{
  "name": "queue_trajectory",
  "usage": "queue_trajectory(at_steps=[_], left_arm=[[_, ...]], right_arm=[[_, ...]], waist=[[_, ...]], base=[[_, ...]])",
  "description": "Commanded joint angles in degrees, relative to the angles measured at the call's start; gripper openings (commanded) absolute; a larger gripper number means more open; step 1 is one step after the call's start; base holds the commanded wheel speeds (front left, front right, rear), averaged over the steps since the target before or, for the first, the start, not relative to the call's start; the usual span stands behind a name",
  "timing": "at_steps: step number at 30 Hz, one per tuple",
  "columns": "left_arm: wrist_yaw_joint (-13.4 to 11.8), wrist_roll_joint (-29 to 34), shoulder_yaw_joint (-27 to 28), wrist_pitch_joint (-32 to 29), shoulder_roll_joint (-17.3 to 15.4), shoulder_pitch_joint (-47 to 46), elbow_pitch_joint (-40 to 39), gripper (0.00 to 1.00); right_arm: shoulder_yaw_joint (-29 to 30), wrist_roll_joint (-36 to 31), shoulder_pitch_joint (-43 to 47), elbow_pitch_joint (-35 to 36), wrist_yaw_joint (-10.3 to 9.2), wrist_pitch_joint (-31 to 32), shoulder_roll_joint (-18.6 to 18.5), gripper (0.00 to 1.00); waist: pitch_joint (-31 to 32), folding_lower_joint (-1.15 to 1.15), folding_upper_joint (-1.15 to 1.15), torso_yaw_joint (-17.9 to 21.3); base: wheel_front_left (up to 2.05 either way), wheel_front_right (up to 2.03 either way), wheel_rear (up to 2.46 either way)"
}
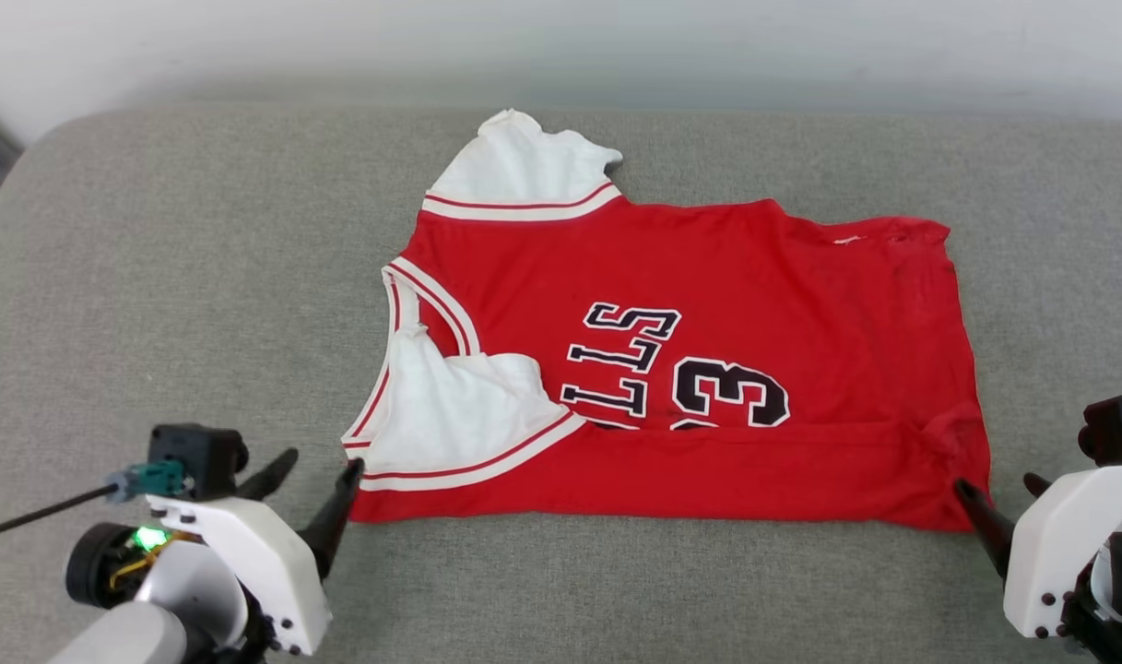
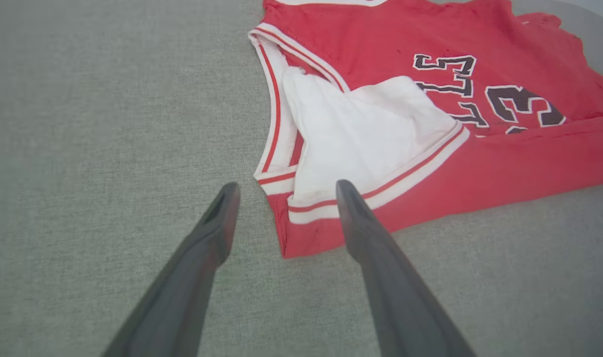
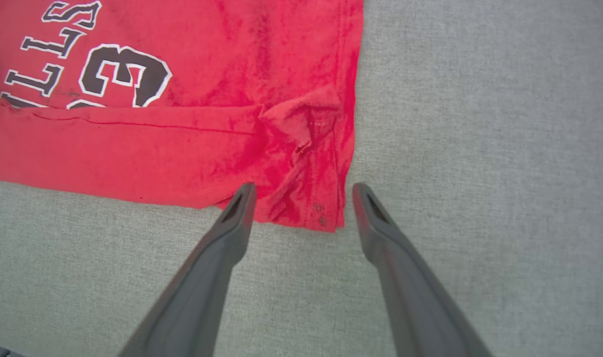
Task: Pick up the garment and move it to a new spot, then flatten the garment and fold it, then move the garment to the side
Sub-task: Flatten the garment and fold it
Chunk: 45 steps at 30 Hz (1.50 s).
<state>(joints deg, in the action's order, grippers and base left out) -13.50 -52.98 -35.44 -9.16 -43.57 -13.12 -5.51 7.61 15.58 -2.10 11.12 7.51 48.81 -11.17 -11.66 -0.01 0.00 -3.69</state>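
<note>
Grey cushion [image 1: 155, 277]: garment [image 1: 708, 277] corners by left hand [image 1: 321, 459], right hand [image 1: 1001, 487].

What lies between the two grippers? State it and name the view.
The jersey: in the head view its folded near edge runs from the left gripper to the right gripper, both open at its corners.

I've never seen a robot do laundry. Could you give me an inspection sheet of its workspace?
Surface: grey padded cushion.
Job's things: red shirt lying sideways, near edge folded over its lettering; one white sleeve tucked on top.
Clutter: nothing seen.
Grippers: left gripper open at the shirt's collar-end corner; right gripper open at its hem-end corner; neither holds cloth.
Cables: thin dark cable with teal plug by the left arm.
Surroundings: pale wall behind.
</note>
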Motion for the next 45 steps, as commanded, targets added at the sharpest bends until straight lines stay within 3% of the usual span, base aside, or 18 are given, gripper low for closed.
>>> queue_trajectory(at_steps=[1,13,22,23,24,34,45], left_arm=[[-0.7,0.1,-0.4,-0.7,0.2,0.7,-1.1,1.0],[-3.8,2.3,-2.4,-4.9,-0.3,-1.2,0.6,1.0],[-2.0,2.6,-5.5,-8.0,1.3,-2.7,5.8,1.0],[-1.4,2.6,-6.1,-8.6,1.6,-2.8,6.3,0.55],[-0.8,2.3,-6.6,-8.9,1.9,-2.7,6.8,0.03],[1.0,4.1,-6.3,-4.5,2.9,-4.1,6.7,0.0],[-2.0,9.2,-6.7,-4.1,0.3,-6.2,-4.6,0.0]], right_arm=[[0.2,-0.3,0.4,1.1,-0.04,0.3,0.9,1.0],[0.5,-1.3,-0.2,6.0,-0.03,0.1,4.5,1.0],[0.4,-0.6,-0.9,7.0,-0.03,-1.0,4.5,1.0],[0.4,-0.5,-0.8,7.1,-0.03,-1.1,4.4,1.0],[0.4,-0.5,-0.8,7.2,-0.03,-1.1,4.2,1.0],[0.2,-2.8,0.0,6.5,-0.03,0.7,1.7,1.0],[2.3,-8.1,-2.1,0.3,-0.03,3.9,0.8,1.0]], waist=[[-0.8,0.01,0.0,0.2],[-6.6,0.01,0.0,2.2],[-8.9,0.01,0.0,3.1],[-9.0,0.01,0.0,3.2],[-9.0,0.01,0.0,3.2],[-5.4,0.01,0.0,1.4],[-6.2,0.01,0.0,-2.3]], base=[[0.0,0.0,0.0],[0.0,0.0,0.0],[0.0,0.0,0.0],[0.0,0.0,0.0],[0.0,0.0,0.0],[0.0,0.0,0.0],[0.0,0.0,0.0]])
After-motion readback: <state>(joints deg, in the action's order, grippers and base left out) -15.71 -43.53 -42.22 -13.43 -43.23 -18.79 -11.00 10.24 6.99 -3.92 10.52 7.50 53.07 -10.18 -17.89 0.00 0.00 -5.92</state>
